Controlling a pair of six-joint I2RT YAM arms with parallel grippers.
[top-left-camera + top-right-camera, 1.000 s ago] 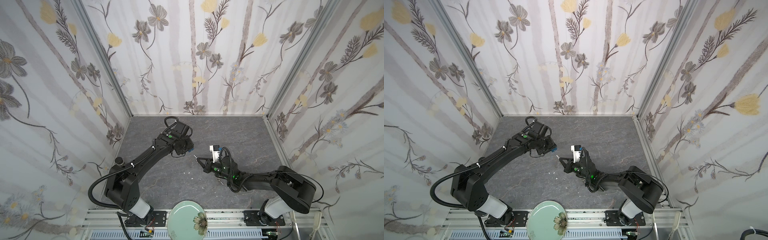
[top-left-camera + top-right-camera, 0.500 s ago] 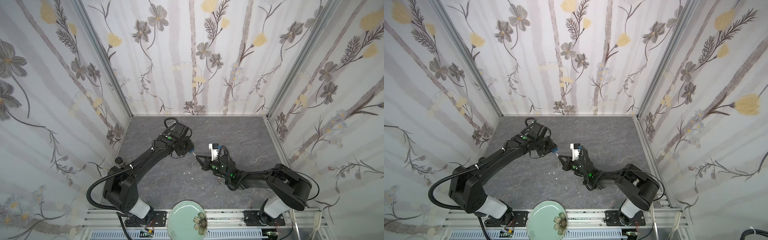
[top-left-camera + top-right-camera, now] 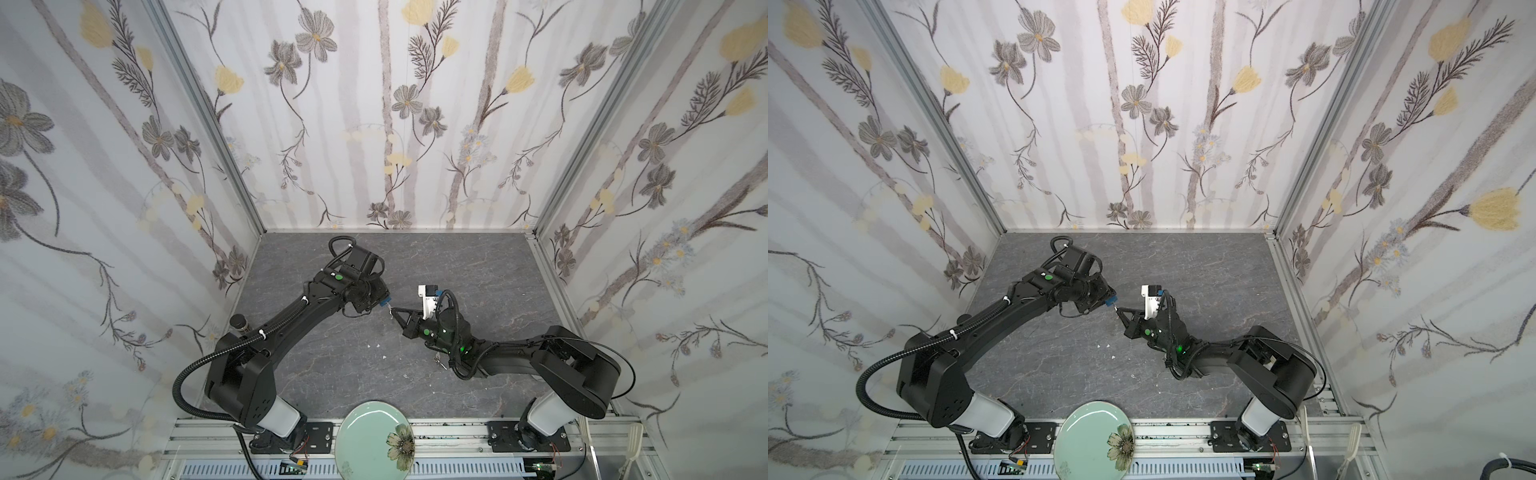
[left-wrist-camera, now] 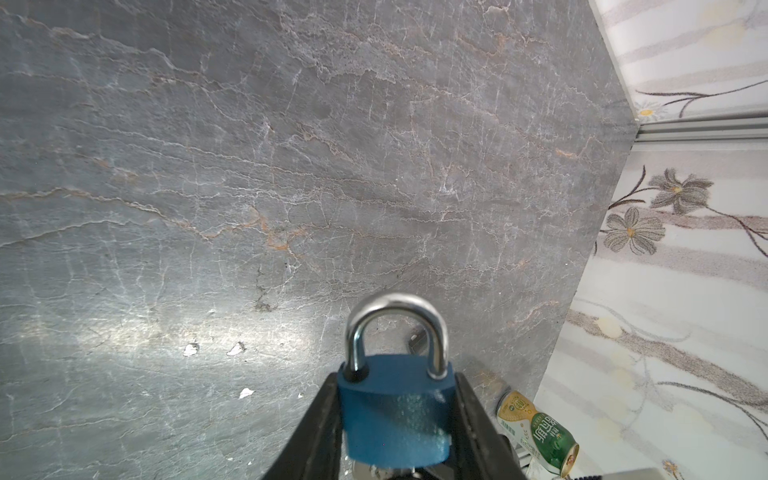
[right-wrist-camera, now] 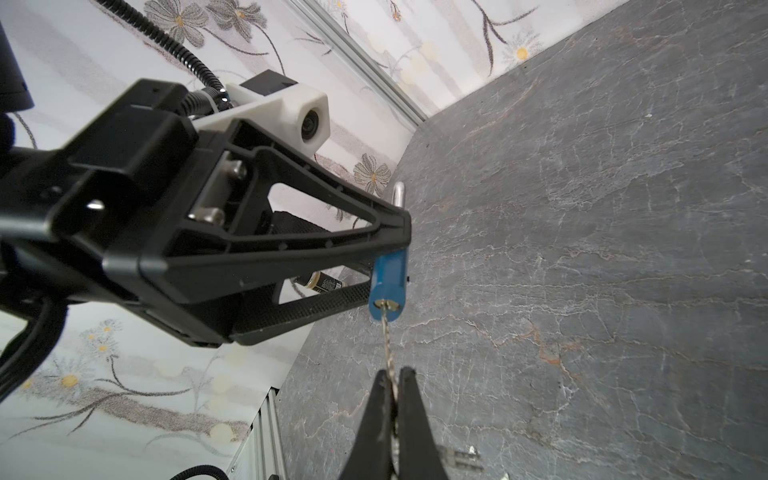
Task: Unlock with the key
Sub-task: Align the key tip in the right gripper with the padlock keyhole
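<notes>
I am gripping the lock (image 4: 395, 411) in my left fingers (image 4: 318, 428), keyhole (image 5: 386, 306) facing out, so the key (image 5: 389, 353) pinched in my right fingers (image 5: 415, 419) can slide in.

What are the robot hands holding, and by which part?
Left gripper clamps the padlock by the sides of its blue body. Right gripper pinches the key by its back end.
</notes>
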